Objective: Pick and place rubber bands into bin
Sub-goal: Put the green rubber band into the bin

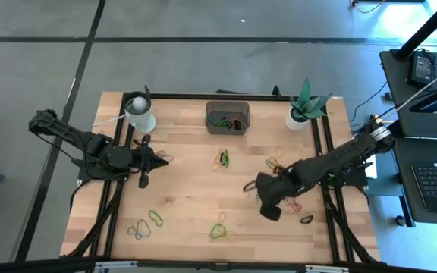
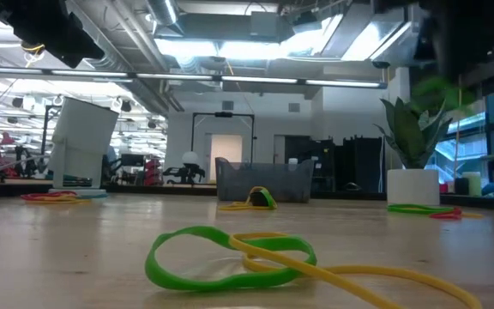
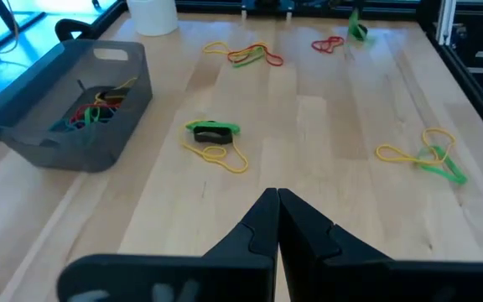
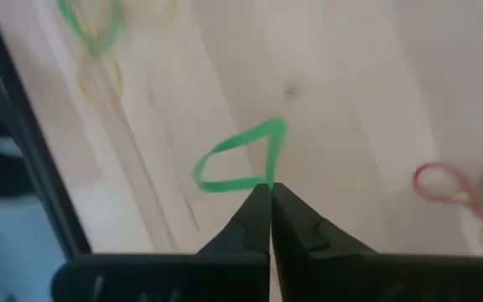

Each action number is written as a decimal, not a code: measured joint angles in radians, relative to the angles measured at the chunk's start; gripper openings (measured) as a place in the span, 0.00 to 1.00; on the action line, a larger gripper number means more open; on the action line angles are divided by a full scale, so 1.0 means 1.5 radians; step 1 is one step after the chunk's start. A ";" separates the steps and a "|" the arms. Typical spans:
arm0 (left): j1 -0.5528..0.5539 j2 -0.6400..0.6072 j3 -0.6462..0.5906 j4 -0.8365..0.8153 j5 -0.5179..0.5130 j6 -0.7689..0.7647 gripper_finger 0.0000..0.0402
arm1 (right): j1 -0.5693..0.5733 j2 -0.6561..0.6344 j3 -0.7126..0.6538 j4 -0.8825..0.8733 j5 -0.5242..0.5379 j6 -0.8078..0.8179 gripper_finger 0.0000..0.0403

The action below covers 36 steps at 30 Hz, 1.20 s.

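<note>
The right gripper (image 4: 270, 189) has its fingers pinched together on a green rubber band (image 4: 233, 159), whose loop hangs from the tips above the table (image 1: 188, 189), right of centre. The step in hand is judged to be the pick, just completed. The bin (image 1: 227, 117) stands at the far edge, centre, already holding several bands. The next move calls for carrying the band to the far edge, over the bin, before letting go. The left gripper (image 3: 277, 201) waits at the left side, fingers together and empty. Other bands (image 1: 223, 158) lie scattered on the table.
</note>
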 joint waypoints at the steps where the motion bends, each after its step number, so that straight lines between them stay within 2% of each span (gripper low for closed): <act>1: 0.000 0.000 0.000 0.000 0.000 0.000 0.01 | -0.004 -0.009 0.006 0.001 0.018 0.015 0.00; 9: 0.000 0.000 0.000 0.000 0.000 -0.008 0.01 | -0.084 -0.027 0.074 0.005 0.128 0.025 0.00; 18: 0.000 0.000 0.000 0.000 -0.001 -0.008 0.01 | -0.272 -0.018 0.159 0.056 0.137 -0.135 0.00; 22: 0.000 0.000 0.000 0.000 -0.024 -0.012 0.01 | -0.365 0.014 0.206 0.073 0.119 -0.238 0.00; 27: 0.005 0.000 0.000 0.000 -0.036 -0.009 0.01 | -0.471 0.090 0.263 0.072 0.060 -0.329 0.00; 32: 0.041 -0.001 0.000 0.000 -0.036 -0.016 0.01 | -0.552 0.184 0.304 0.052 0.012 -0.397 0.00; 36: 0.078 -0.007 0.000 0.000 -0.033 -0.008 0.01 | -0.600 0.242 0.308 0.049 0.007 -0.427 0.00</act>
